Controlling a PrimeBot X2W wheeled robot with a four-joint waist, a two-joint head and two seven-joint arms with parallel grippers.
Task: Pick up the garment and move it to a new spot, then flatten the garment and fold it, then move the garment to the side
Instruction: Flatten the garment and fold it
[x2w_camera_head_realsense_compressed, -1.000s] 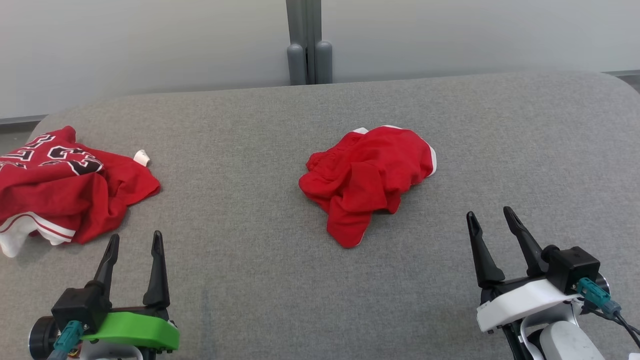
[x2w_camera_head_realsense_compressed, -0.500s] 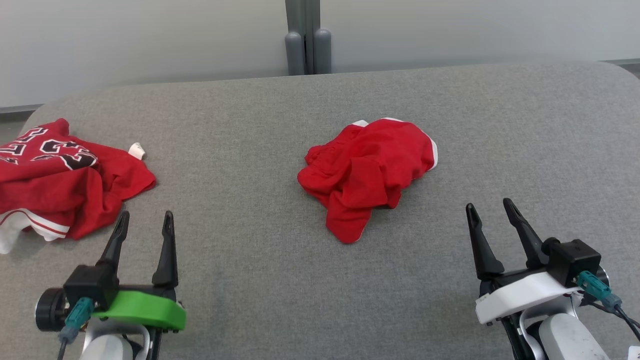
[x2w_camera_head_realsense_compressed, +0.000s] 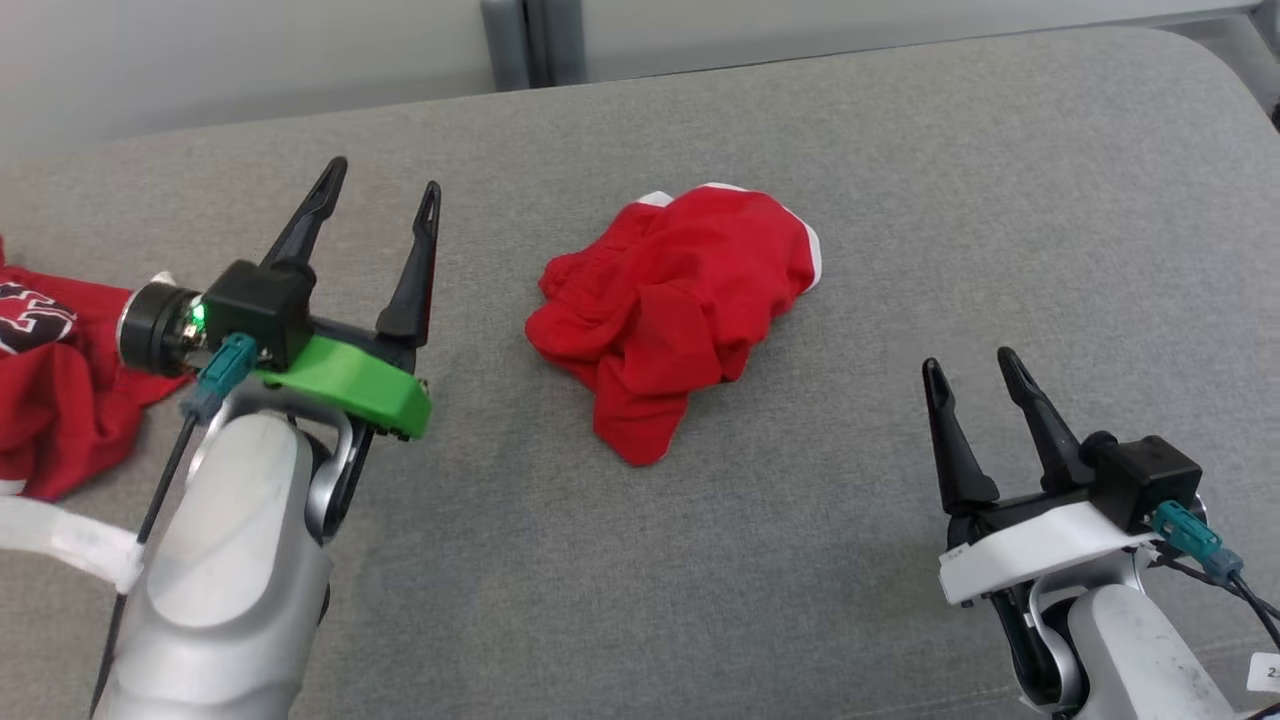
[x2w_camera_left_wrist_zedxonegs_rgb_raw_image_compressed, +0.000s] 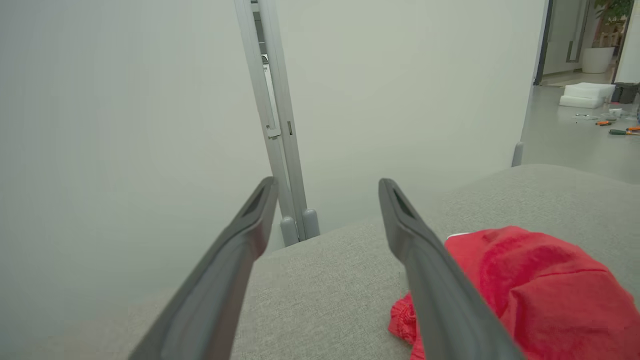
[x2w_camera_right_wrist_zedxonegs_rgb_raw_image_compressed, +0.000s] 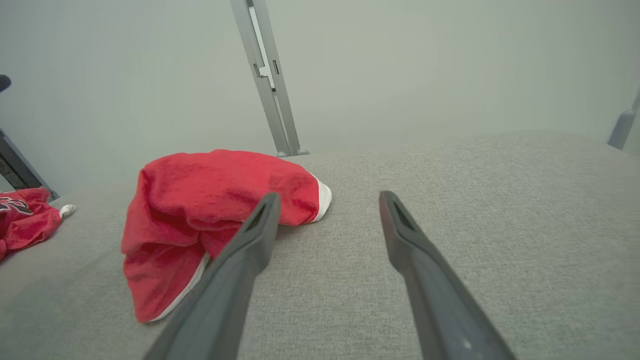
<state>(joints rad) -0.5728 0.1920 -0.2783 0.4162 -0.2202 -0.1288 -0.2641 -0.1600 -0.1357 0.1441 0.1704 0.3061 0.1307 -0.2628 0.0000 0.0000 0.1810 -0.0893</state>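
**Jaws wide, nothing held**

Head view: spots red garment (x2w_camera_head_realsense_compressed: 670, 310) crumpled at centre of table (x2w_camera_head_realsense_compressed: 950, 180), touching neither gripper. Finds left gripper (x2w_camera_head_realsense_compressed: 386, 173) near its left side, jaws spread, empty; right gripper (x2w_camera_head_realsense_compressed: 966, 359) well apart at lower right, spread too, empty. Left wrist: looks between parted jaws, garment at lower right. Right wrist: catches garment left of the jaws, jersey (x2w_camera_right_wrist_zedxonegs_rgb_raw_image_compressed: 25, 220) far left.
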